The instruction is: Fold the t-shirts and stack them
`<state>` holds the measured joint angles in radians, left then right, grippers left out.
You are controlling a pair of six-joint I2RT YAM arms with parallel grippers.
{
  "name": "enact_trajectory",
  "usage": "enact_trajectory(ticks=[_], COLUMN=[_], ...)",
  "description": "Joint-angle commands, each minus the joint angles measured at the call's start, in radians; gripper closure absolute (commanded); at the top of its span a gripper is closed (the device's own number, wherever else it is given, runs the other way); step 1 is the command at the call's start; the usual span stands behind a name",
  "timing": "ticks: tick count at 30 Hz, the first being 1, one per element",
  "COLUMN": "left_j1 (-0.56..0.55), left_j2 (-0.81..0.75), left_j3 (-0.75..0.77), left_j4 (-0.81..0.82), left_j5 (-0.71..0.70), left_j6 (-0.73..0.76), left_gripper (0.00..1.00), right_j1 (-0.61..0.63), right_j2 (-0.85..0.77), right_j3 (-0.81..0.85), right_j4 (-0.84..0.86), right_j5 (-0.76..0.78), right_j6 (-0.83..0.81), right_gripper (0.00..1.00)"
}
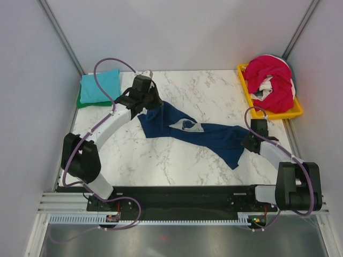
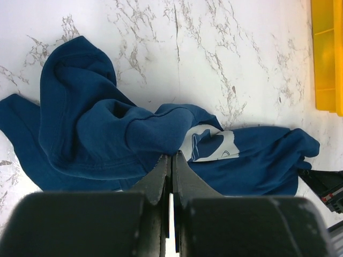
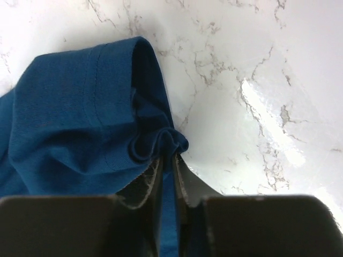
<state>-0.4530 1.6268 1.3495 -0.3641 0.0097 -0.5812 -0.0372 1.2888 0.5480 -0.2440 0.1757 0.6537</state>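
The navy t-shirt (image 1: 214,134) lies crumpled and stretched across the middle of the marble table, its pale chest print (image 1: 187,126) facing up. My left gripper (image 1: 146,107) is shut on its far left end; the left wrist view shows the closed tips (image 2: 172,155) pinching a fold of the navy cloth (image 2: 91,128) beside the print (image 2: 211,145). My right gripper (image 1: 249,142) is shut on the near right end, with blue cloth (image 3: 69,118) bunched between the fingers (image 3: 169,155). A folded teal shirt (image 1: 100,85) lies on a green one (image 1: 80,101) at the far left.
A yellow tray (image 1: 289,114) at the far right holds a magenta-red shirt (image 1: 276,80) and a white one (image 1: 266,84), both bundled. The tray's edge shows in the left wrist view (image 2: 327,53). Grey walls close in the table on three sides.
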Motion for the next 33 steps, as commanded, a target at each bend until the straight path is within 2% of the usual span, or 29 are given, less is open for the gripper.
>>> enact_trajectory(ticks=[1,6,10,22,26,33], left_j1=[0.002,0.004,0.007,0.040,0.054,0.062], left_j2=[0.001,-0.013,-0.048,-0.203,-0.280,-0.436], left_j3=[-0.006,-0.007,-0.001,0.031,0.088,0.314], left_j4=[0.037,0.034,0.022,-0.056,-0.122,-0.268], left_j5=[0.007,0.006,0.004,0.021,0.010,-0.036], left_j6=[0.037,0.043,0.046,0.060,0.086,0.135], left_gripper=[0.98,0.98,0.98,0.98,0.98,0.98], right_j1=[-0.010,-0.013,-0.015,-0.015,-0.015,-0.013], right_j2=[0.007,-0.022,-0.060,-0.212,-0.279,-0.385], right_j3=[0.036,0.056,0.092,0.220,0.329,0.764], right_j4=[0.023,-0.001,-0.058,-0.210,-0.274,-0.498], right_j5=[-0.002,-0.002,0.001,-0.086,-0.145,-0.127], right_j6=[-0.011,-0.020,-0.032,-0.065,-0.066,-0.078], right_gripper=[0.84,0.96,1.00,1.00,1.00,1.00])
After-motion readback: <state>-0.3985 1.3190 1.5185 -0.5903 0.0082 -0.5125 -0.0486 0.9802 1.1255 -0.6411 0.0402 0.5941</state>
